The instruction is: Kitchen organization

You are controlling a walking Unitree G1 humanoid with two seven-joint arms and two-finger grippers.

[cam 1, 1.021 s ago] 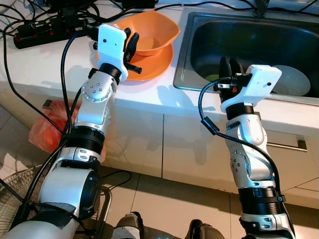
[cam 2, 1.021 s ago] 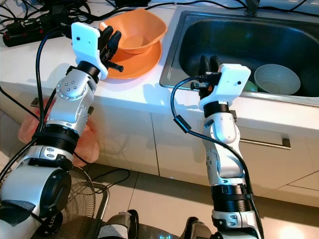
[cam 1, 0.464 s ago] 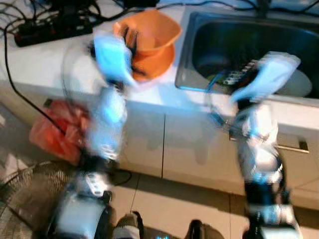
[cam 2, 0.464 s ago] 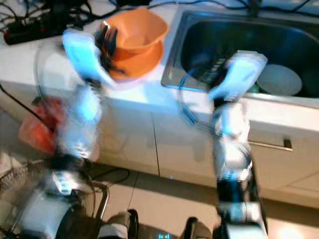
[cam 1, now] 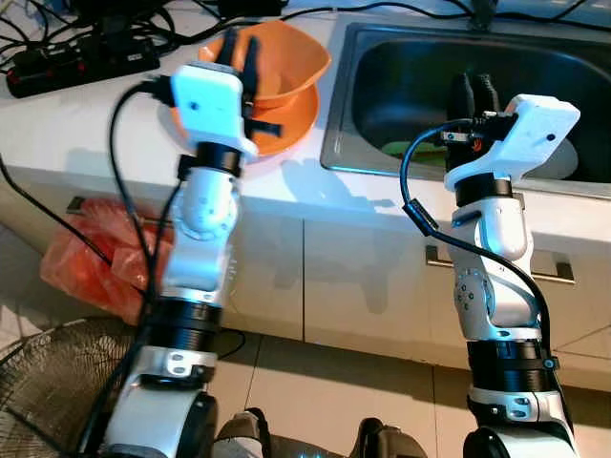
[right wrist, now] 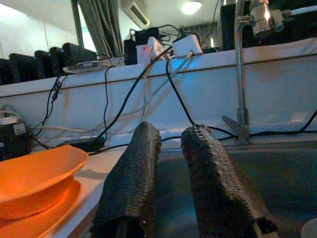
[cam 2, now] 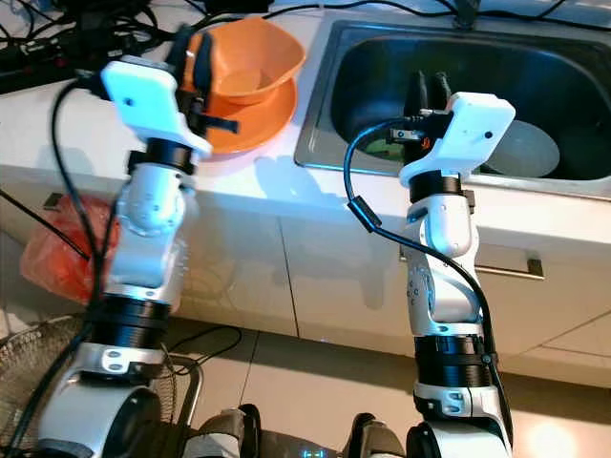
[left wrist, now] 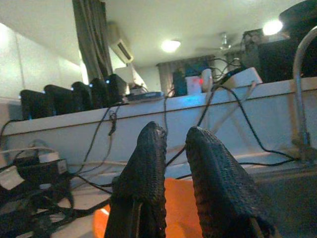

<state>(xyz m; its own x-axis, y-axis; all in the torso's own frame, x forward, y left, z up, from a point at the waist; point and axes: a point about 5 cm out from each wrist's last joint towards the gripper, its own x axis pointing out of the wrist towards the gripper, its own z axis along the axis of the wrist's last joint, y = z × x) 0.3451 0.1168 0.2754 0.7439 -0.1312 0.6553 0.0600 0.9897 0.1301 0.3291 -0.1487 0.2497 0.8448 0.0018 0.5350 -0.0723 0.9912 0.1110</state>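
Note:
An orange bowl (cam 1: 291, 62) sits on an orange plate (cam 1: 291, 122) on the white counter, left of the steel sink (cam 1: 336, 143). My left gripper (cam 1: 240, 46) is raised at the bowl's near left rim, shut, with nothing between its fingers (left wrist: 148, 168). The bowl's orange edge (left wrist: 178, 208) shows just beyond them. My right gripper (cam 1: 474, 89) hovers over the sink's front edge, shut and empty, its fingers (right wrist: 136, 178) pointing toward the basin. A pale dish (cam 2: 530, 148) and something green (cam 1: 406, 148) lie in the sink.
A black power strip (cam 1: 76, 65) with tangled cables lies at the counter's back left. A faucet (right wrist: 242, 74) rises behind the sink. Below are cabinet doors with a handle (cam 1: 563, 272), a red plastic bag (cam 1: 95, 267) and a fan grille (cam 1: 48, 382) on the floor.
The view blurred and shifted a little. My left arm now stands more upright by the bowl, and my right gripper sits slightly higher over the sink edge. Both stay shut.

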